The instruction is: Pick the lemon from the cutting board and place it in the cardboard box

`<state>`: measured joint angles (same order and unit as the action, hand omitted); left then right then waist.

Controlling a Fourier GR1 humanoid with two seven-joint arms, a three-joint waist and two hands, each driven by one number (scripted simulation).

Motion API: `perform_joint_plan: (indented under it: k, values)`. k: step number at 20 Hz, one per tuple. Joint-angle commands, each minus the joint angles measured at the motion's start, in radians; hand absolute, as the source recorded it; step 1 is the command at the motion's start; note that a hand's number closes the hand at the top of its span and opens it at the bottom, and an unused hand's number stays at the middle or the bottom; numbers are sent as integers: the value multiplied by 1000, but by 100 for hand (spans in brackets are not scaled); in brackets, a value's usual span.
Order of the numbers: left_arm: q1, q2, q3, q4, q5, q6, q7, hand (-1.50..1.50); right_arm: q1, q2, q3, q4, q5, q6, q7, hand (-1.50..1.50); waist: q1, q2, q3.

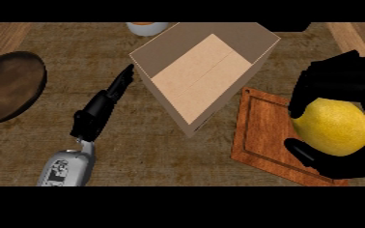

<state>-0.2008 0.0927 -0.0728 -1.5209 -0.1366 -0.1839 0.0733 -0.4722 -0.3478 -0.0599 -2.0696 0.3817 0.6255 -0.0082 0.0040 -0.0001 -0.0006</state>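
Soft, even, dimmish light is falling across the counter [143,154], the cardboard box [200,75] floor showing brightest, the lemon [333,125] glowing without glare, and cast shadows seeming faint, perhaps lacking.

One lemon [333,126], one cutting board [262,133], one cardboard box [202,72], one dark plate [18,83], one cup [146,27], two hands: left [101,107], right [333,92].

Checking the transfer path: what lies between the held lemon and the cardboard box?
In the head view, only the cutting board lies between the lemon, which the right hand holds, and the cardboard box. The left hand is on the box's other side.
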Motion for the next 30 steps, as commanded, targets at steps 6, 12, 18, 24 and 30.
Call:
perform_joint_plan:
  k: [6, 12, 18, 24, 30]
  values:
    - [81, -25, -52, -149, -30, 13, 62, 0, -239, 121, 89, 255, 76, -82, 112, 150, 11, -1, 0]
    - [-60, -33, 12, 38, -19, 13, 11, 0, -332, 116, 69, 438, 152, -149, 39, 150, 1, 2, 0]
    - [0, 6, 19, -45, -5, -23, 27, 0, -440, 135, 144, 675, 321, -276, -56, 150, 15, 3, 0]
    - [-3, -37, -2, 4, -27, 3, -2, 0, -426, 218, 217, 884, 445, -437, -150, 150, 11, 4, 0]
    - [20, -19, -15, -15, -17, -36, -25, 0, -448, 297, 137, 1093, 394, -438, -85, -150, 21, 7, 0]
